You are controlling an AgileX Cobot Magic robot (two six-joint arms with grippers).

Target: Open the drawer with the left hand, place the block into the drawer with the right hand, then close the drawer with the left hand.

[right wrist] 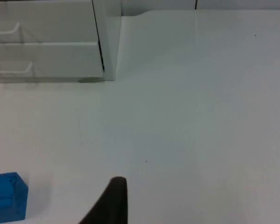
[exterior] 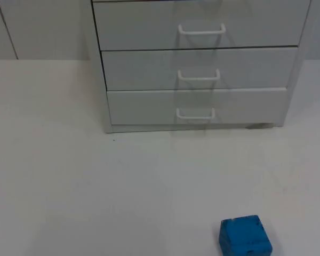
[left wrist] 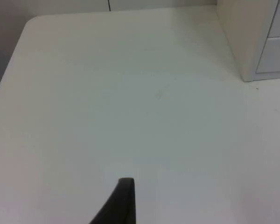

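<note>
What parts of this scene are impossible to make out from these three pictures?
- Drawer unit: its upper part is cut off by the top view's edge.
- Inside the closed drawers: hidden behind their fronts, such as the bottom drawer.
- Blue block: its lower edge is cut off in the top view and the right wrist view.
- Left gripper and right gripper: one black tip each, so open or shut is unclear.

cabinet (exterior: 202, 69) at table (exterior: 69, 186) rear | block (exterior: 245, 236) in front, right
</note>
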